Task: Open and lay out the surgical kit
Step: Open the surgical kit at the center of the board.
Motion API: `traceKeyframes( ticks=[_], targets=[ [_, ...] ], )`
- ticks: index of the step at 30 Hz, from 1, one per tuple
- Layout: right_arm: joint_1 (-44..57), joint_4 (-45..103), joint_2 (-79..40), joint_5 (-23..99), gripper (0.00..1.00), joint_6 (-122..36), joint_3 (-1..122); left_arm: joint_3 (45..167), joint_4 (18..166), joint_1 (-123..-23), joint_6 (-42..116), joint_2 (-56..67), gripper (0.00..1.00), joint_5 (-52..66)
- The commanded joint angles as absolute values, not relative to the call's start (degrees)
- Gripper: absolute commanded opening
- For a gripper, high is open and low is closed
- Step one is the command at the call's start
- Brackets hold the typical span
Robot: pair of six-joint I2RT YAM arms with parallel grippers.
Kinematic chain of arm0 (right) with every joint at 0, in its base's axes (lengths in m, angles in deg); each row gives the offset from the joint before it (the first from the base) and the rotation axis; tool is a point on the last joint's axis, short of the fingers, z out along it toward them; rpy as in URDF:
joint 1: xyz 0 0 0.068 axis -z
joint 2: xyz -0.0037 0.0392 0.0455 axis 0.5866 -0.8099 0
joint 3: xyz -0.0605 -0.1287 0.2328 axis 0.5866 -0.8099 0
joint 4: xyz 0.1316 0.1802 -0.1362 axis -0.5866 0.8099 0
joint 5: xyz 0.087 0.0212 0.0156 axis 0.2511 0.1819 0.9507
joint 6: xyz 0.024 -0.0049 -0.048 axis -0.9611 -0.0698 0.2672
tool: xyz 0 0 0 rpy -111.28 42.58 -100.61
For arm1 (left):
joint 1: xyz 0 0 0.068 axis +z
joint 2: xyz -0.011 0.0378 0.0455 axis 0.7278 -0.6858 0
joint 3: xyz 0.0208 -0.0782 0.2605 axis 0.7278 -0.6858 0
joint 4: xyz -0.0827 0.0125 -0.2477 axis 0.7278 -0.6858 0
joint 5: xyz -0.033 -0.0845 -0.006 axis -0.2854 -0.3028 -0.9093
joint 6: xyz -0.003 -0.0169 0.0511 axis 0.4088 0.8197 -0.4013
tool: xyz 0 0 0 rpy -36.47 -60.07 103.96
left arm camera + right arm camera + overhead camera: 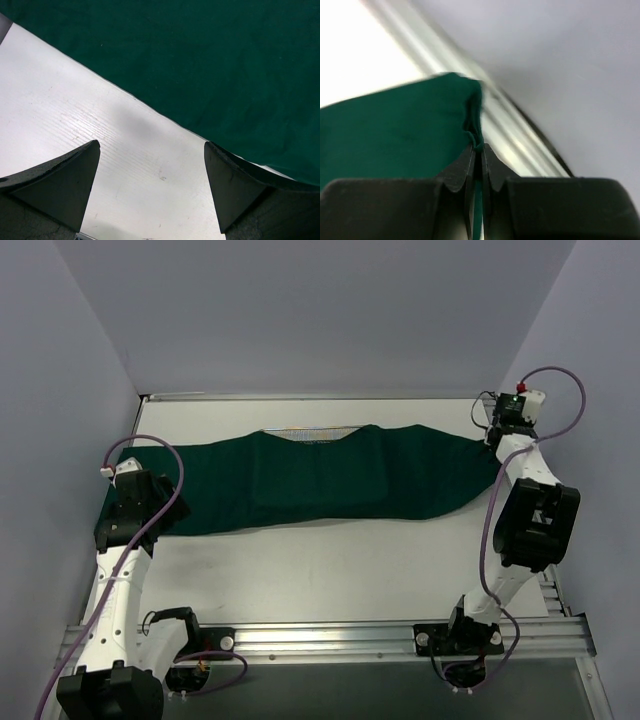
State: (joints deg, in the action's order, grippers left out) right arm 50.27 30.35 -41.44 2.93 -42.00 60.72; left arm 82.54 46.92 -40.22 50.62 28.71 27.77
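Observation:
The surgical kit's dark green cloth wrap (330, 480) lies stretched across the back of the table, humped in the middle over its contents. A strip of the silver mesh tray (315, 431) peeks out at the cloth's far edge. At the far right, my right gripper (481, 150) is shut on the cloth's right corner (472, 100). My left gripper (152, 150) hangs open over bare table beside the cloth's left end (210, 65), holding nothing. The instruments and packets are hidden under the cloth.
The white table (350, 570) spreads out in front of the cloth. Purple-grey walls close in on the left, back and right. An aluminium rail (330, 638) carries both arm bases at the near edge. A metal rail (510, 130) runs along the table edge beside the right gripper.

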Motion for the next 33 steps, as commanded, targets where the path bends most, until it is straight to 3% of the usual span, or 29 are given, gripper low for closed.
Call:
traceKeyframes(
  ticks=[1, 7, 13, 25, 29, 33],
  targets=[
    [41.04, 28.92, -37.54, 15.05, 0.0, -37.8, 65.79, 82.9, 48.82, -40.2, 50.32, 28.58, 0.94, 28.0],
    [23.46, 36.54, -43.33, 27.65, 0.0, -26.61, 71.93, 82.9, 48.9, -40.11, 50.32, 28.4, 0.94, 28.0],
    [20.36, 43.68, -47.12, 25.65, 0.0, -22.12, 71.6, 82.81, 48.9, -40.02, 50.32, 28.58, 0.94, 27.92],
    [35.65, 40.16, -43.69, 13.62, 0.0, -40.12, 69.31, 82.72, 48.9, -40.11, 50.23, 28.84, 0.94, 27.74],
    [41.7, 45.07, -43.08, 7.02, 0.0, -54.66, 71.15, 82.72, 48.82, -40.11, 50.23, 28.84, 0.94, 27.74],
    [51.19, 46.77, -38.53, 13.15, 0.0, -65.42, 66.87, 82.72, 48.64, -40.11, 50.32, 29.19, 0.94, 27.83]
  ],
)
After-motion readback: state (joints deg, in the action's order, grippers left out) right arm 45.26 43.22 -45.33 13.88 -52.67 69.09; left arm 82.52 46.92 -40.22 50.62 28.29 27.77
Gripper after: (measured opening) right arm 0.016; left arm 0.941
